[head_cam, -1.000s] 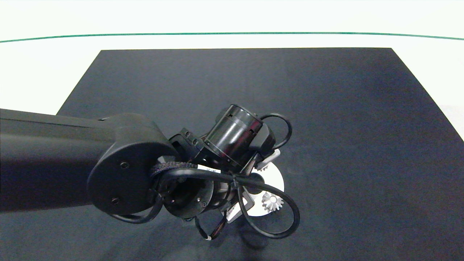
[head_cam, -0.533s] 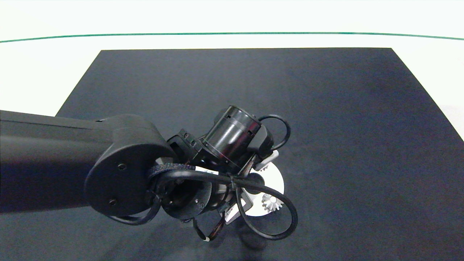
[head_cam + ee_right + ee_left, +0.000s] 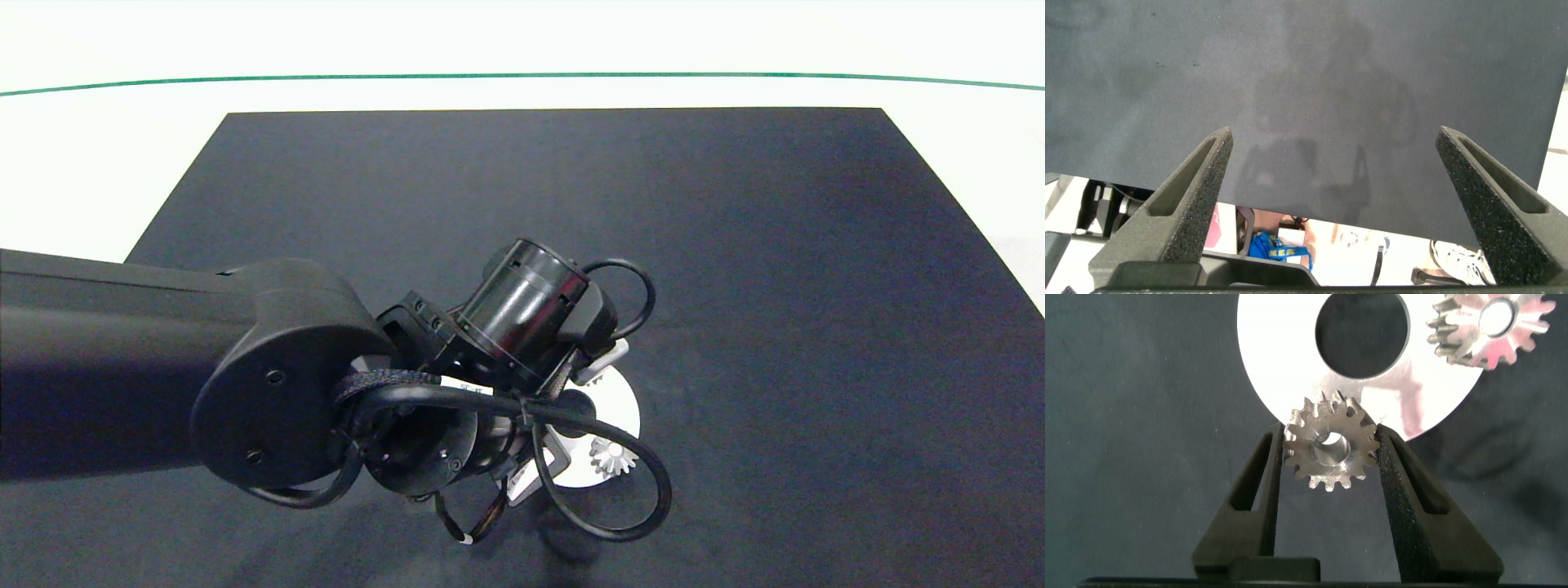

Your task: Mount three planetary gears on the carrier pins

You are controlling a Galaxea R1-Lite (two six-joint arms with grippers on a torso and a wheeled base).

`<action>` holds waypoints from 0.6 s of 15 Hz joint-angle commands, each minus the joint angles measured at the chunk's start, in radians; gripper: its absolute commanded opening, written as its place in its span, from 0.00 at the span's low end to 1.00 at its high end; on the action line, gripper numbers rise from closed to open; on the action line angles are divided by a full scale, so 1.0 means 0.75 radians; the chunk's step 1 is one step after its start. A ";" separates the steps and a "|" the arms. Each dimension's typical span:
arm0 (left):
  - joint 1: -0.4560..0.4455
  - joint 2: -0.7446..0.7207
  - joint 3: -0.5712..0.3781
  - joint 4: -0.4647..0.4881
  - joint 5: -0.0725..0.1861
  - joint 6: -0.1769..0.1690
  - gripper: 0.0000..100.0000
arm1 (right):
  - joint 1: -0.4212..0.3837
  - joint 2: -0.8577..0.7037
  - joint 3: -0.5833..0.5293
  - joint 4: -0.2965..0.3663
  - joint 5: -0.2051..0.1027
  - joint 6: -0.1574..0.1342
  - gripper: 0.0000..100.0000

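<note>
- Silver metal teeth show in two places in the left wrist view: one planetary gear (image 3: 1332,451) is clamped between the jaws of the left gripper (image 3: 1331,457), and a second gear (image 3: 1488,325) sits at the rim of the white disc (image 3: 1290,343), seemingly already on its pin.
- In the head view that seated gear (image 3: 612,457) lies on the near right part of the disc (image 3: 624,408); a few teeth peeking out by the wrist at the disc's far edge (image 3: 598,380) are likely a third gear, though the arm hides most of it.
- The third gear shows only partly, in the head view, and the carrier pins themselves cannot be made out, so it is unclear whether one or two gears are installed.
- As a judgement, the task is partway: at least one gear looks placed, one is in hand over the disc's edge and not yet seated, and lowering it onto its pin is left.
- The right gripper (image 3: 1347,212) hangs off past the edge of the black mat on the table (image 3: 1290,82), jaws spread wide and holding nothing; it is out of the head view.
- Compared with a second ago, the left arm has barely moved; the disc and the seated gear have stayed put.
</note>
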 commanded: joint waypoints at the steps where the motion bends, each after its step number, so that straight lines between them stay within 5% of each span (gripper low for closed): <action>1: -0.002 0.008 -0.016 0.002 0.004 0.005 0.00 | 0.000 0.002 -0.001 0.004 -0.003 -0.001 1.00; 9: 0.004 0.004 -0.020 0.014 0.002 0.019 0.00 | 0.000 0.002 0.002 0.004 0.001 -0.001 1.00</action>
